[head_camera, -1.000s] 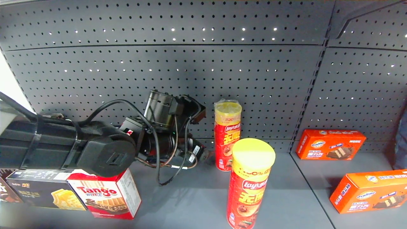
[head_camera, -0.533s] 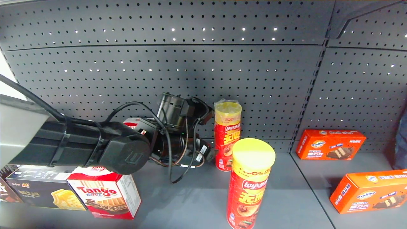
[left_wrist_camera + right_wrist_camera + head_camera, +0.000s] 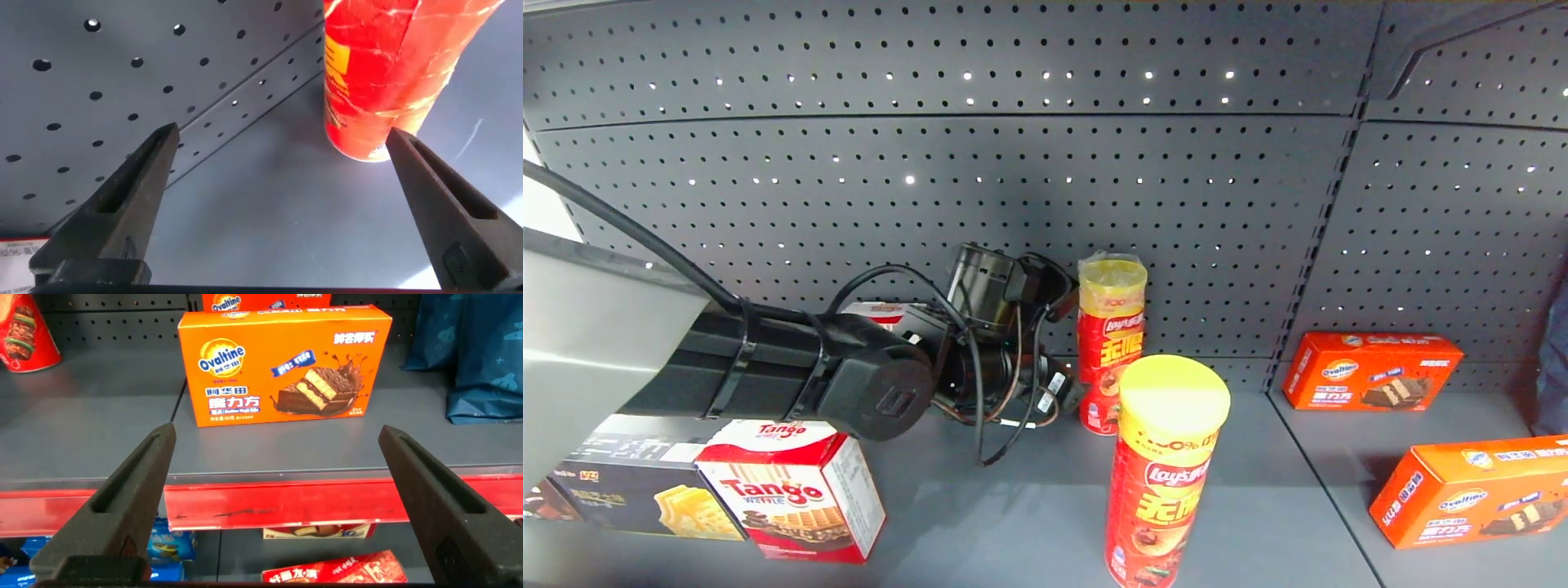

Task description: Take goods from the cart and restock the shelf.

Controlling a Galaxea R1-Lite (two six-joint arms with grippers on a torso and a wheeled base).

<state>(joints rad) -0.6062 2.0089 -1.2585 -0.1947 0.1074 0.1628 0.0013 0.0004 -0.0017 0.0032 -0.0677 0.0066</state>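
Two red chip cans with yellow lids stand on the grey shelf (image 3: 1013, 506): one at the back (image 3: 1111, 343) by the pegboard, one nearer the front (image 3: 1164, 474). My left gripper (image 3: 1068, 398) is low on the shelf, just left of the back can's base. In the left wrist view it (image 3: 282, 135) is open, and the back can (image 3: 384, 73) stands just beyond its fingertips, toward one finger. My right gripper (image 3: 278, 433) is open and empty, facing an orange chocolate wafer box (image 3: 282, 363) on a shelf.
A red-and-white wafer box (image 3: 792, 498) and a black box (image 3: 637, 482) lie under my left arm. Two orange boxes (image 3: 1372, 369) (image 3: 1470, 490) occupy the right bay. A dark blue bag (image 3: 482, 359) sits beside the orange box, above the red shelf edge (image 3: 286, 502).
My left arm has moved right and deeper into the shelf, up to the back can. That can has shifted slightly to the right.
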